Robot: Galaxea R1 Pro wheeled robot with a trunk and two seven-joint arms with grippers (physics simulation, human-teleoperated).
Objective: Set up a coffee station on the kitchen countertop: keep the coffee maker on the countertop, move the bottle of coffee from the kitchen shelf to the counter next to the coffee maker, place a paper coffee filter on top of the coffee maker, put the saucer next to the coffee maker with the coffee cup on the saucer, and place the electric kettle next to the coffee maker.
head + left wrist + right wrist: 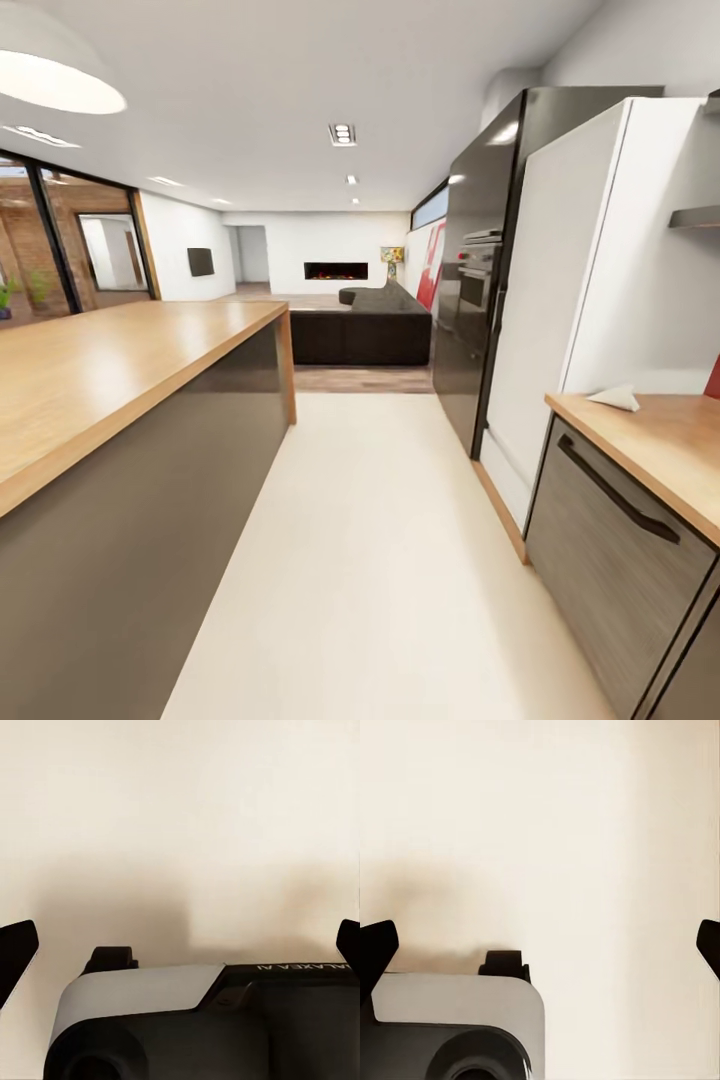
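A small white cone, probably the paper coffee filter [614,398], lay on the kitchen countertop [660,440]. Both the left gripper [180,945] and right gripper [540,945] hung wide open, empty, over pale floor [380,560].

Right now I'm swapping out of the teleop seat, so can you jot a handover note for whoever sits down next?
Left gripper: jaws wide apart, nothing between them, pointed down at the pale floor.
Right gripper: the same, open and empty over the floor.
Position: the robot stands in the aisle between the wooden island and the kitchen countertop.
Task things: a paper coffee filter lies on the countertop's near corner by the white fridge.
Done: nothing that can be confirmed from here.
Left: find the coffee maker, then filter, bottle, saucer, cup and kettle.
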